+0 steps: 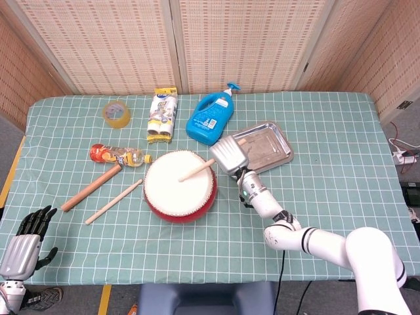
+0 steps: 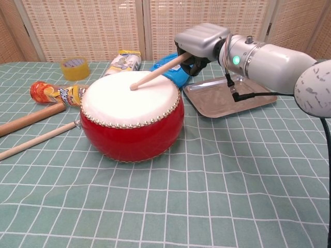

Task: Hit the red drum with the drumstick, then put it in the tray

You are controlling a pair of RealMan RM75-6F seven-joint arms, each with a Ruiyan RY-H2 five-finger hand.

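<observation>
Behind drum — blue bottle, tray

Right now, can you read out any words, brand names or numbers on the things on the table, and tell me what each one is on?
Blue bottle: it has a label, too small to read.
Yellow and white packet: print is there, blurred, not readable.
Orange drink bottle: coloured lettering, too blurred to read.
Tape roll, red drum, tray, sticks: no text visible.

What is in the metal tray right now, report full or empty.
Empty. The metal tray shows only bare metal in both views; the drumstick is over the red drum, held by the right hand.
</observation>
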